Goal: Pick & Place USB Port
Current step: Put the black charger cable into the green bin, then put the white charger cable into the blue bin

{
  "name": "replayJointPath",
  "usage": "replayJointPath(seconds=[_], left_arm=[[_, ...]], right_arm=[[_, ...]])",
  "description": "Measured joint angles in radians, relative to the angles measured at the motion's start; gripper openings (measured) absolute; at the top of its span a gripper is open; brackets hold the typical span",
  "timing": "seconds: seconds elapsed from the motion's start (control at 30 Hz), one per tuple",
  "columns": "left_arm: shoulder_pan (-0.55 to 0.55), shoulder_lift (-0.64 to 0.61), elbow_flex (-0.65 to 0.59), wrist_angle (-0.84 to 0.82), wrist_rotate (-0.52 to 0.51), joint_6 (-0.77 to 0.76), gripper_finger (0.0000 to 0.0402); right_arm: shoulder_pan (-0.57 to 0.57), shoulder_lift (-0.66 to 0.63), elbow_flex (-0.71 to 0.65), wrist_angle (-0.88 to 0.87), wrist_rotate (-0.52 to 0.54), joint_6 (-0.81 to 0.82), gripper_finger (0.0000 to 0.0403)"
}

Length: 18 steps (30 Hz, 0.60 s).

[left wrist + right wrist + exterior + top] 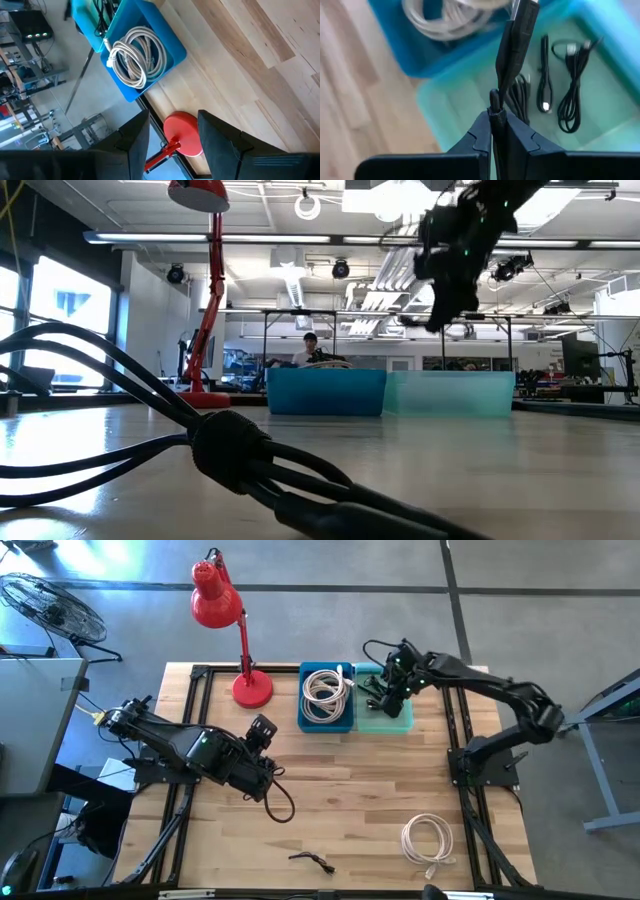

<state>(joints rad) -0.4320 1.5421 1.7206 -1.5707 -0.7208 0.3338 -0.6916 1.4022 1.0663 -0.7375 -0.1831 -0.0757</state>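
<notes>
A red desk lamp point(225, 625) stands at the table's point(340, 810) far left. A coiled white cable point(428, 840) lies near the right front. A floor fan point(52, 608) stands beyond the far left corner.

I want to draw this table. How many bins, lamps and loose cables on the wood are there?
Bins: 2, a blue bin and a teal bin.
Lamps: 1, the red lamp.
Loose cables on the wood: 2, a white coil and a small black cable.
Total: 5.
</notes>
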Motion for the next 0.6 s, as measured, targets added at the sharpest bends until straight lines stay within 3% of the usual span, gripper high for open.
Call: replayJointPath(seconds=[0.33,0.6], left_arm=[[0.000,0.000,0.000,0.011,0.000,-0.002,0.0161],[0.000,0.000,0.000,0.033,0.001,-0.017,0.0161]], right_arm=[[-0.059,0.145,-0.083,0.080,-0.049,-0.072,0.0025],[-0.061,0.166,-0.081,0.101,-0.005,-0.084,0.0132]])
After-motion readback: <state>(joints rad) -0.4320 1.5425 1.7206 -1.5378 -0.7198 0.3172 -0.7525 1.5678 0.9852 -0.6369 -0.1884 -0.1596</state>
